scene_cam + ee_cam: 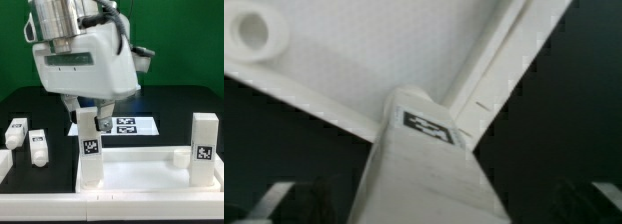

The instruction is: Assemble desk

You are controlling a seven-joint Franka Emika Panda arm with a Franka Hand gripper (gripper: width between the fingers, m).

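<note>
1. Lay of the land: the desk top lies rim-up across the bottom of the exterior view. One leg stands upright at its corner, lower centre-left of the frame. The other upright leg is at the lower right. Two loose legs lie on the black table at the exterior view's left, and the marker board sits mid-frame behind.
2. The gripper hangs right over the centre-left leg. In the wrist view the fingers sit either side of it with dark gaps showing, so the jaws are spread. They straddle the leg and aren't pinching it.
3. My guess is that the step is seating or twisting this leg into its corner. I can't tell whether it's fully home.
4. Centre up before closing. One gap looks wider than the other, and an off-centre squeeze would probably shove the leg sideways.
5. Grab the flat faces high up and keep the wrist in line with the leg, with no side load.
6. Nothing visibly holds the desk top down, but the white rail along its near edge helps keep it from spinning with a twist. Go gently.
</note>
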